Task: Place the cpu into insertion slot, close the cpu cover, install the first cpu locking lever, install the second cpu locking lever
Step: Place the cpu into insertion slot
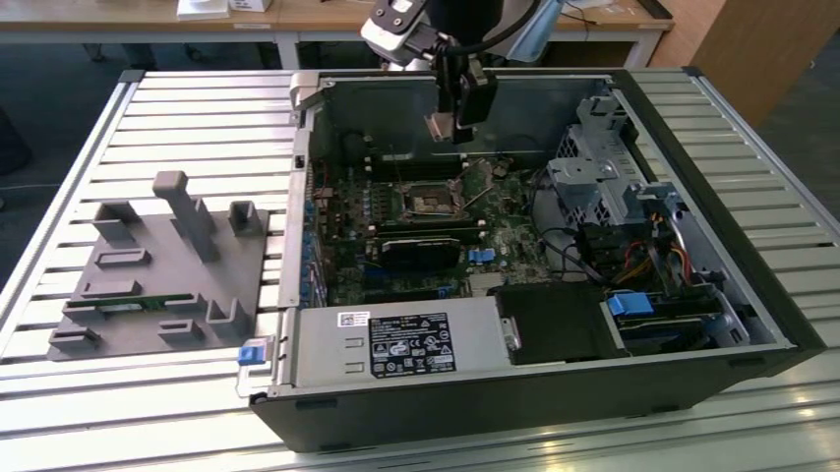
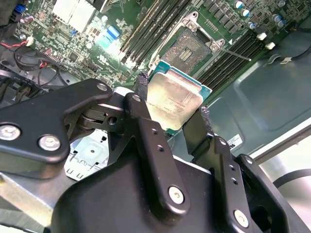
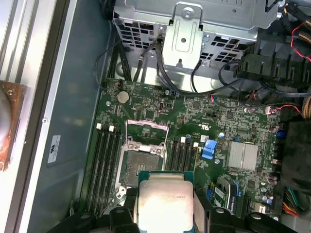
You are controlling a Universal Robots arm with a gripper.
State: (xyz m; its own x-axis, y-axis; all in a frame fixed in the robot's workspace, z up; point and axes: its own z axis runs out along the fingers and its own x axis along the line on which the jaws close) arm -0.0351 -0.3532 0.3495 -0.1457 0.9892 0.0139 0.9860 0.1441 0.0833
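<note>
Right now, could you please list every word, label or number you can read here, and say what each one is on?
Nothing reads clearly.
Black label on the power supply: print too small.
White tag beside it: blurred.
Sticker on the case panel: too small.
Marks on the cpu: too faint.

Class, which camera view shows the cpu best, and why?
The second wrist view: the cpu shows its metal face and green edge, held between the fingers. The first wrist view crops its face; the exterior view shows a small tan sliver.
</note>
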